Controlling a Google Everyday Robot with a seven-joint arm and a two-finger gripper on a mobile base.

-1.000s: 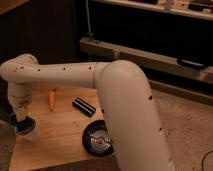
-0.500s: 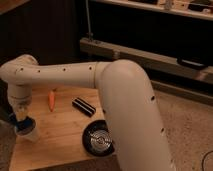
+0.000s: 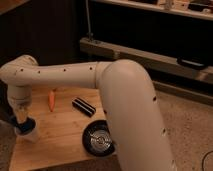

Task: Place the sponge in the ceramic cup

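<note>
The cream gripper (image 3: pixel 23 120) hangs over the white ceramic cup (image 3: pixel 32 134), with its jaws open. Near it lies an orange carrot (image 3: pixel 51 99); farther off are a black ribbed bar (image 3: pixel 83 106) and a black bowl (image 3: pixel 92 146) (pale ringed centre), all on the light plank-striped wooden table (image 3: pixel 60 145).

It looks like a lab or workshop. Dark metal racking (image 3: pixel 150 52) fills the upper right of the frame. A speckled hard floor (image 3: pixel 190 120) with a loose cable (image 3: pixel 206 159) lies at lower right. At lower left, the gripper (image 3: pixel 23 122) hangs over a plain wooden table (image 3: pixel 60 142).
</note>
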